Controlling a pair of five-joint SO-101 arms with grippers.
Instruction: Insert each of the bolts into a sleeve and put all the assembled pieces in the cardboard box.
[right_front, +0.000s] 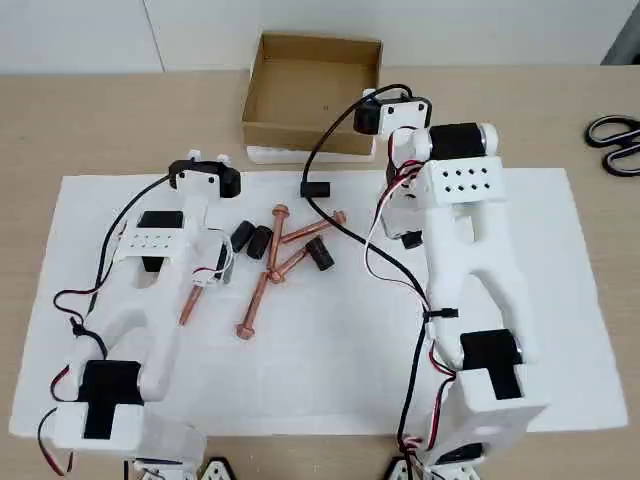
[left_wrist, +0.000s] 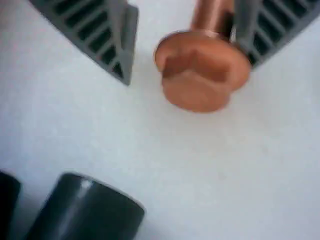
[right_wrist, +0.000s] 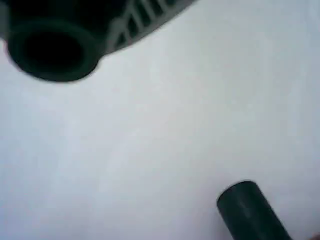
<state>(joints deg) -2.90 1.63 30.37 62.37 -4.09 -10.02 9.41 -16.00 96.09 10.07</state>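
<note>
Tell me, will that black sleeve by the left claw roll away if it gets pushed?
Probably yes. The sleeve is a round tube lying on its side on the white sheet, so a sideways nudge could roll it. It looks stiff and smooth, maybe slippery to pinch.

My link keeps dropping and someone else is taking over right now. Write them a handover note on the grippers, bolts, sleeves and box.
Left gripper: open, fingers either side of a bolt on the white sheet; one finger touches its shaft.
Right gripper: a sleeve sits at it; grip unconfirmed.
On the sheet: four more bolts mid-sheet, two sleeves side by side, a third sleeve at a bolt's tip (insertion unclear), a fourth sleeve nearer the box.
Done: nothing is in the cardboard box yet.
Left: pair bolts with sleeves and box all of them.
</note>
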